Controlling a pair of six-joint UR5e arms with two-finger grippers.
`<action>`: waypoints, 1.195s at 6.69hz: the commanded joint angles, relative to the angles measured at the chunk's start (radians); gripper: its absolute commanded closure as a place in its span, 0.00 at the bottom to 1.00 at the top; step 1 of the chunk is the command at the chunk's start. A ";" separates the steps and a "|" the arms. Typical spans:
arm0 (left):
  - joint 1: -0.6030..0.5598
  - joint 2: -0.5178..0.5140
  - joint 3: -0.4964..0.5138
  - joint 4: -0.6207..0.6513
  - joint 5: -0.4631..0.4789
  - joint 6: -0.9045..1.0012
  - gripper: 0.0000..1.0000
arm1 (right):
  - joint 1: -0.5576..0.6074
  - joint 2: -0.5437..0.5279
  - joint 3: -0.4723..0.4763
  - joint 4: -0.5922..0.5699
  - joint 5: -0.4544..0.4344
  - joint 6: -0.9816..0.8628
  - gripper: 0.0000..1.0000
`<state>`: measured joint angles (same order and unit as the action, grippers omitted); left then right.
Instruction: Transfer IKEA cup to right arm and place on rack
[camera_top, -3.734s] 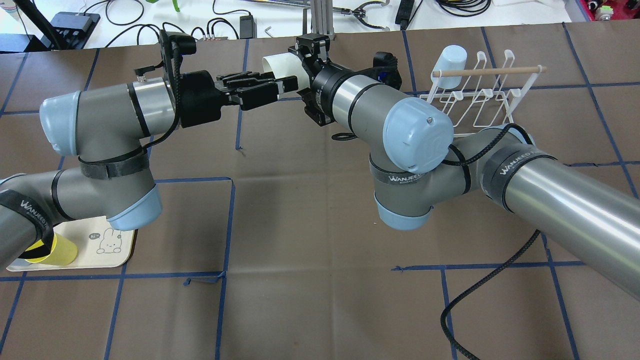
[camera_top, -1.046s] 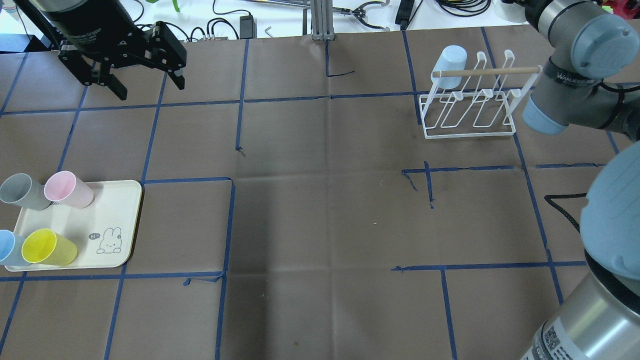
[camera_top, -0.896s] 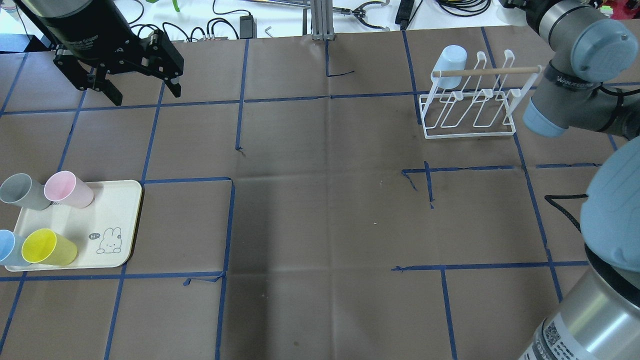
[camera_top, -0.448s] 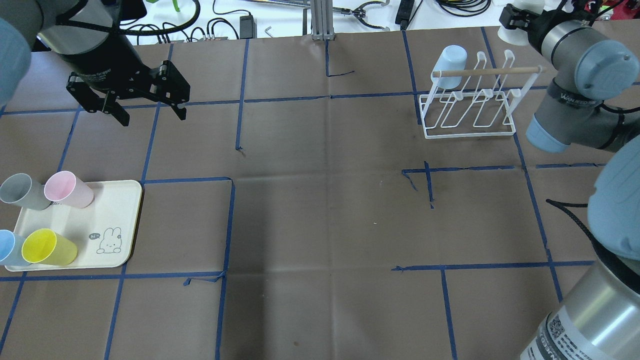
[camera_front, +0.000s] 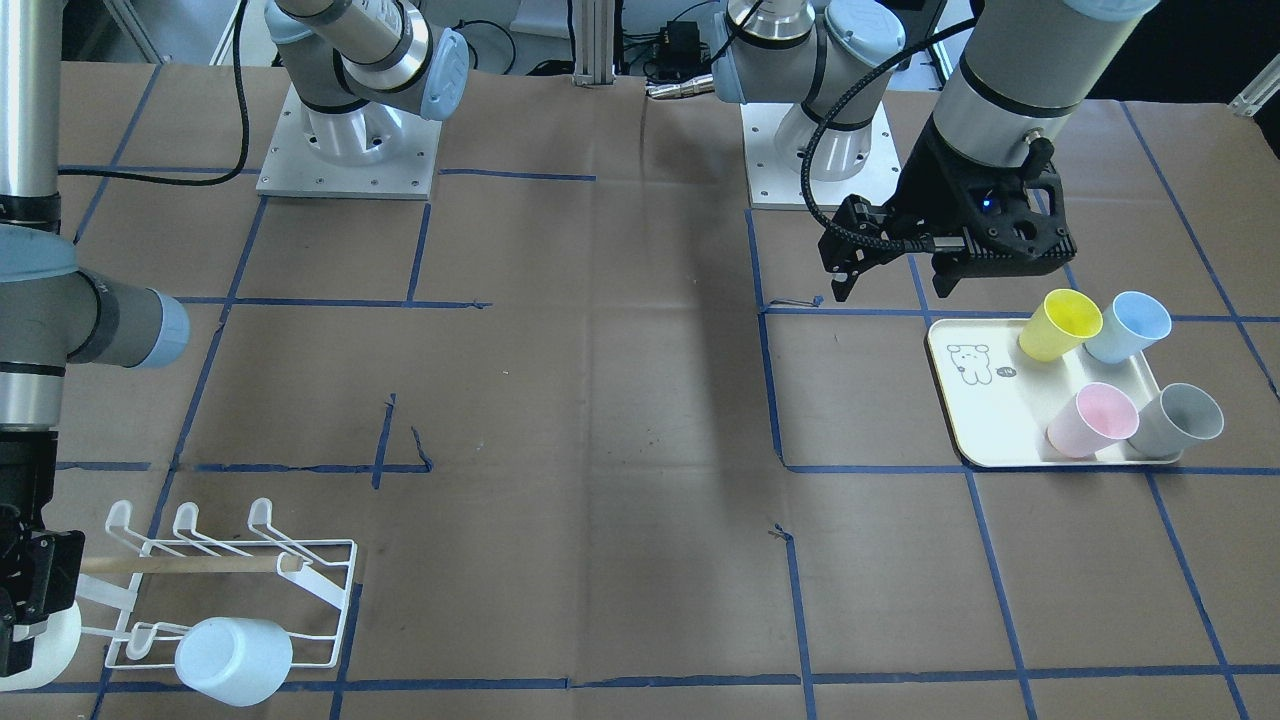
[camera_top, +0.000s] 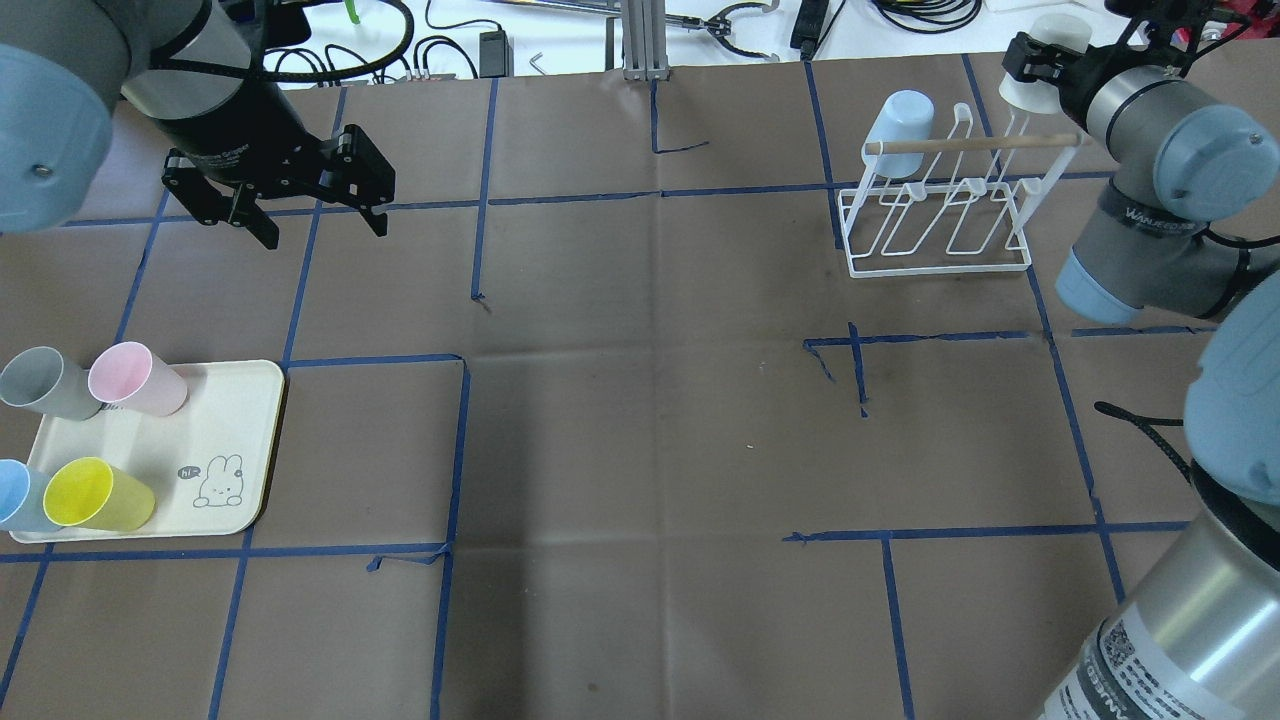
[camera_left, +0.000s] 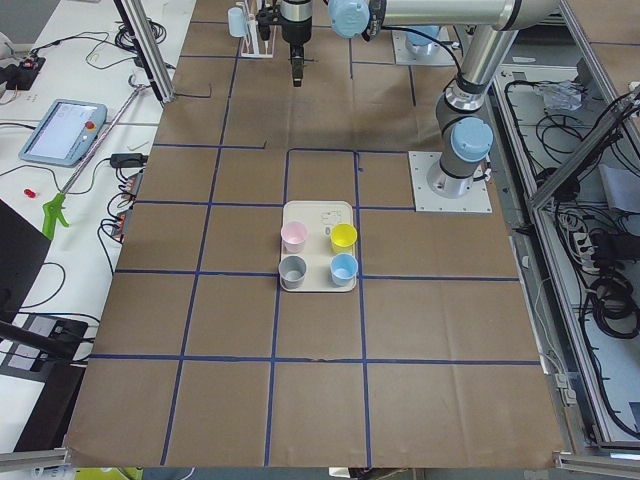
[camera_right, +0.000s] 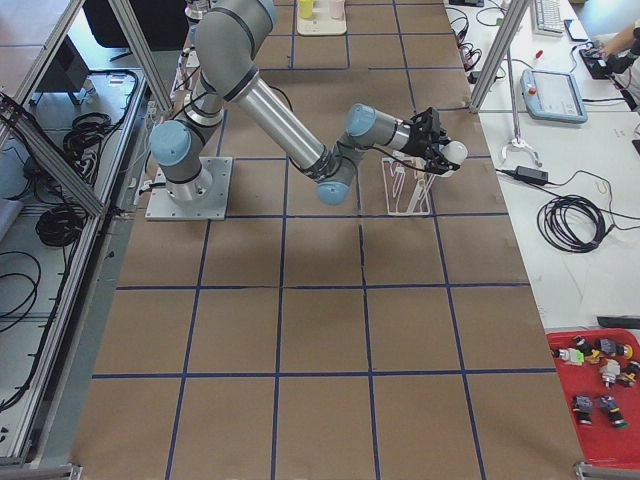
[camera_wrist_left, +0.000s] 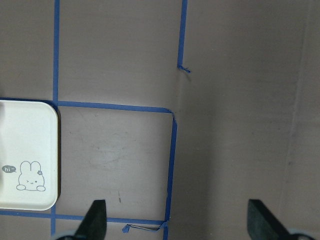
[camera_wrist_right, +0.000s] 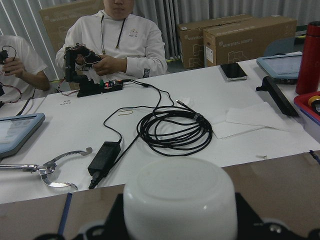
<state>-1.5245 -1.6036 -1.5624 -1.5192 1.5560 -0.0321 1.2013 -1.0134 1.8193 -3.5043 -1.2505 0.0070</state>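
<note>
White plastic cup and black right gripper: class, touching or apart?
Touching. The right wrist-mounted view shows the right gripper pressed against both sides of the white plastic cup.

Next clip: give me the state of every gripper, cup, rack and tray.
left gripper: open, empty.
right gripper: shut on white cup.
white cup: held near rack, not hung.
rack: pale blue cup hung on one prong.
tray: four cups standing upright.

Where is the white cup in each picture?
Front-facing: the white cup is in the bottom left corner, beside the rack.
Overhead: top right, in the right end effector, just beyond the rack.
Exterior left: can't tell.
Exterior right: right of centre, next to the rack.
Left wrist: not in it.
Right wrist: bottom centre, close up.
Shared landmark: the white rack.
</note>
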 joint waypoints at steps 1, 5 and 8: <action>-0.002 -0.013 0.010 0.002 0.003 -0.002 0.01 | -0.005 0.012 0.011 -0.002 0.005 -0.013 0.81; -0.019 -0.010 0.009 0.017 0.009 0.007 0.01 | 0.000 0.035 0.045 -0.071 -0.013 -0.025 0.27; -0.019 -0.012 0.008 0.017 0.019 0.015 0.01 | 0.001 0.030 0.037 -0.068 -0.014 -0.024 0.00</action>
<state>-1.5431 -1.6141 -1.5538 -1.5019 1.5704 -0.0185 1.2015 -0.9807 1.8589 -3.5743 -1.2642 -0.0156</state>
